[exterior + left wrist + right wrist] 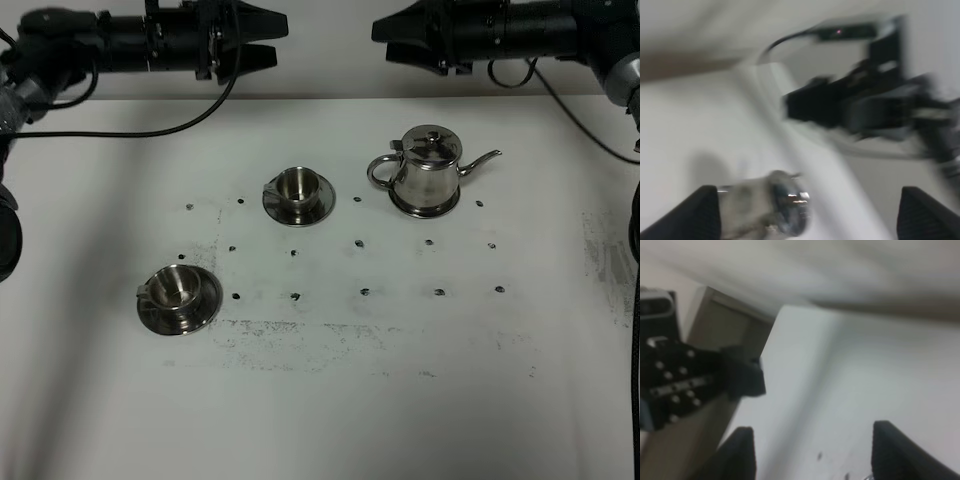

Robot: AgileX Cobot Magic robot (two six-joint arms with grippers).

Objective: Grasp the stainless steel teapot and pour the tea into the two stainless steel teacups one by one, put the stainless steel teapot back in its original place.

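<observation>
At 8 o'clock on the white table (330,420), near teacup (178,287): it stood upright on its saucer (186,326), its small handle turned to 9 o'clock, well apart from both arms.
Left cable (150,130): a black loop drooped over the table's far edge at 10 o'clock.
Left gripper (280,42): it hung above the far edge at 11 o'clock, its tips aimed toward 3 o'clock. Its fingers were spread wide and pinched nothing. Its wrist view was blurred; a steel thing showed low between the fingers, but which one could not be told.
Far teacup (297,185): it stood upright on its own saucer (300,219), just to the 11 o'clock side of the table's middle, handle to 9 o'clock.
Dot marks (359,243): small dark spots lay in rows across the middle, between the cups and the teapot, flat on the surface.
Scuffed patch (300,335): a grey smear lay at 6 o'clock of the middle.
Right gripper (382,44): it hung above the far edge near 12 o'clock, tips aimed toward 9 o'clock, facing the left gripper with a gap between them. Its fingers were spread apart around nothing.
Teapot (428,172): it stood at 1 o'clock, upright, lid on, loop handle to 9 o'clock and spout to 3 o'clock.
Disc (441,211): it lay under the teapot, only its rim showing.
In the way: the far teacup stood at the teapot's 9 o'clock, near the handle side, close to the line toward the near teacup.
Right cable (570,110): it trailed over the far edge at 2 o'clock.
</observation>
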